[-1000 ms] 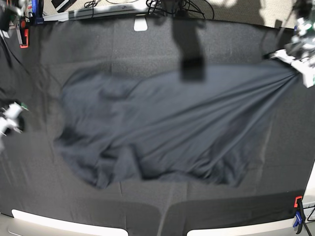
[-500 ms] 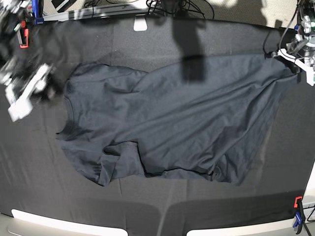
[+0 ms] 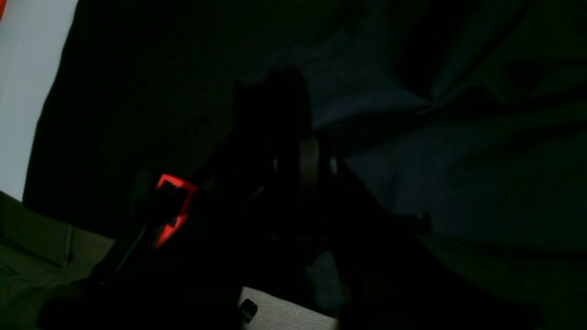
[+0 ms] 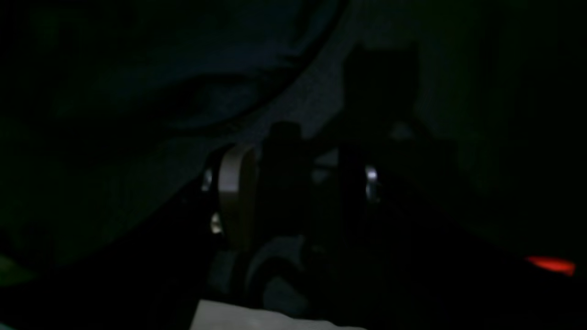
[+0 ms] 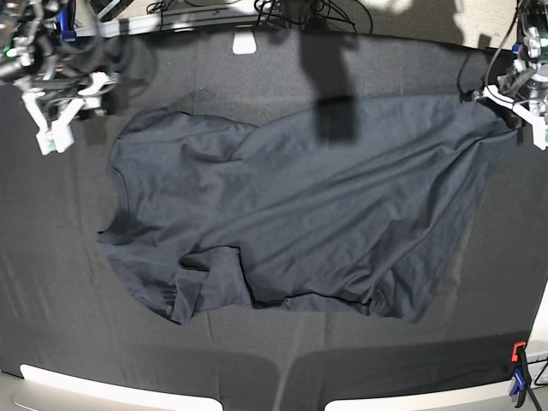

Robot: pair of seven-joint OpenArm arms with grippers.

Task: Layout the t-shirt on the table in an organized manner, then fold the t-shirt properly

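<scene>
Right gripper [image 5: 53, 128] hangs wide, empty, just off the shirt's [image 5: 291, 214] shoulder. The shirt lies crumpled on the table [image 5: 77, 291], long axis running gripper to gripper. Left gripper [image 5: 520, 116] is pinched on its far corner.

You have bare table [image 5: 77, 282] all around the t-shirt [image 5: 300, 214]. Near the shirt's far edge hang cables [image 5: 317, 10], and I think a clamp [image 5: 519, 377] guards its near corner.
</scene>
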